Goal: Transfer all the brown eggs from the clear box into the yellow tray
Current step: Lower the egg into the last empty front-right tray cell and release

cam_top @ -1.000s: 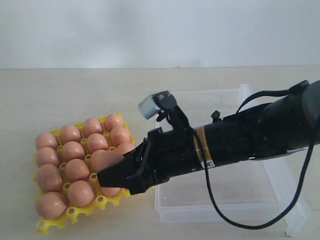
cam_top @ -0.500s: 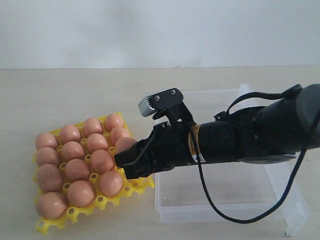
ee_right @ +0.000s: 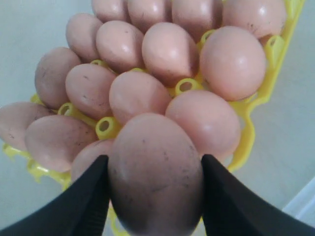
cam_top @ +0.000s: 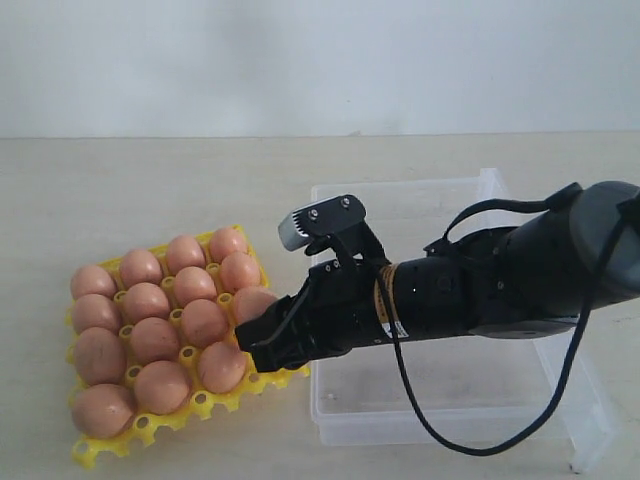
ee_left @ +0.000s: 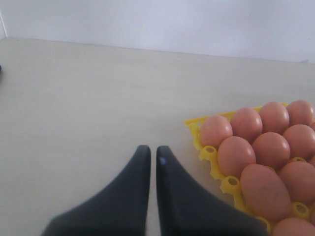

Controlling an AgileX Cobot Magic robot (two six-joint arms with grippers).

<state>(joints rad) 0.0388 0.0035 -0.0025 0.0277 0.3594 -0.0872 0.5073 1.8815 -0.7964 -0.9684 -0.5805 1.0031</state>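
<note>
The right gripper (ee_right: 153,196) clamps one brown egg (ee_right: 155,167) between its jaws, over the yellow tray (cam_top: 205,405) at the edge nearest the clear box (cam_top: 400,425). The other brown eggs (cam_top: 155,340) sit in the tray's cells. The left gripper (ee_left: 152,157), jaws pressed together on nothing, is near the tray.

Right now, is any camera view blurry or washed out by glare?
Exterior view: even, soft light, no glare, the clear box only faintly outlined. Left wrist view: the close left gripper is a soft-edged dark shape. Right wrist view: the gripped egg is sharp enough to show specks; its fingers blur.
</note>
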